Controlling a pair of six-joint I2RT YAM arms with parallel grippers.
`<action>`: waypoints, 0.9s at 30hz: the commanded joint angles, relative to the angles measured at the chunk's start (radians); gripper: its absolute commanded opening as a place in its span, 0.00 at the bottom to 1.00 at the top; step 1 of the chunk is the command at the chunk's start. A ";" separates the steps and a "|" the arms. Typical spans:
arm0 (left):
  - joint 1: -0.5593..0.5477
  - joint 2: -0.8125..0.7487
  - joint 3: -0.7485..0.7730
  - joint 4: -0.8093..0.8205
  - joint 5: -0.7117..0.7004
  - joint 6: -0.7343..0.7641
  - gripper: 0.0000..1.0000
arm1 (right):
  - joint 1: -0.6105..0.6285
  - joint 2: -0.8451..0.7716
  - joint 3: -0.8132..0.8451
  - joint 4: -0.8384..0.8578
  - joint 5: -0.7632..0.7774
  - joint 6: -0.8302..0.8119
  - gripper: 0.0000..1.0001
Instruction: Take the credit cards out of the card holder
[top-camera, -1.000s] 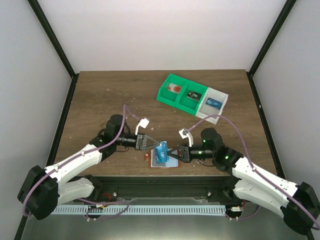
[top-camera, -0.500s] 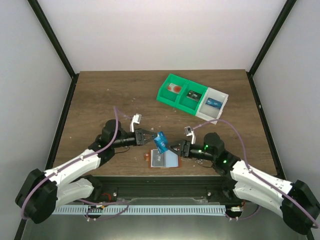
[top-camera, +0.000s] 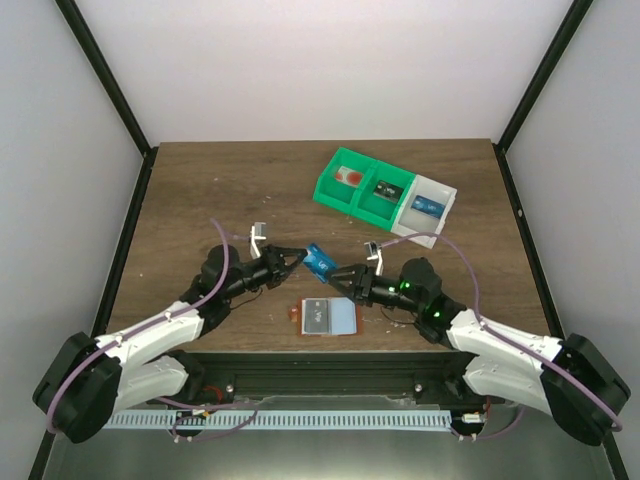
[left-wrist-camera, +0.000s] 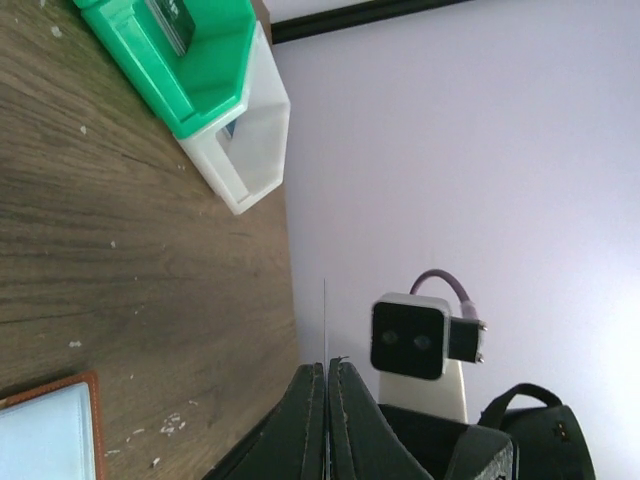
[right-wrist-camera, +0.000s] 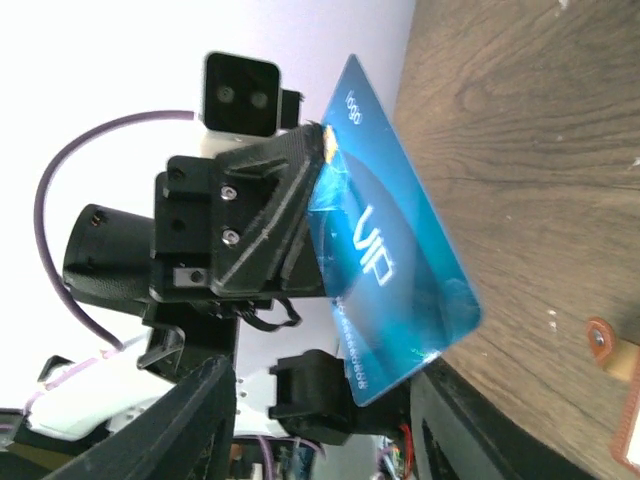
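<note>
The card holder (top-camera: 326, 317) lies open and flat near the table's front edge, reddish-brown rim around pale blue-grey panels. Its corner shows in the left wrist view (left-wrist-camera: 48, 432) and in the right wrist view (right-wrist-camera: 622, 400). My left gripper (top-camera: 297, 258) is shut on a blue "VIP" credit card (top-camera: 320, 261) and holds it in the air behind the holder. In the left wrist view the card (left-wrist-camera: 325, 310) is edge-on between the closed fingers (left-wrist-camera: 327, 366). My right gripper (top-camera: 346, 277) is open; the card's free end (right-wrist-camera: 395, 285) reaches between its spread fingers (right-wrist-camera: 335, 425) without being gripped.
A tray with two green compartments (top-camera: 364, 186) and one white compartment (top-camera: 428, 208) sits at the back right, each compartment holding a card. It also shows in the left wrist view (left-wrist-camera: 205, 60). Bare wood lies left and behind the grippers.
My left gripper has moved the blue card back from above the card holder and away from the front edge. My right gripper has followed the card.
</note>
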 joint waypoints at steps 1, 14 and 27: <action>0.000 -0.014 -0.023 0.091 -0.053 -0.062 0.00 | 0.006 0.022 0.064 0.076 0.034 0.030 0.44; 0.000 -0.004 -0.059 0.170 -0.062 -0.101 0.00 | 0.029 0.086 0.068 0.128 0.047 0.063 0.15; 0.000 -0.031 -0.065 0.107 -0.081 -0.079 0.09 | 0.030 0.068 0.050 0.103 0.064 0.036 0.00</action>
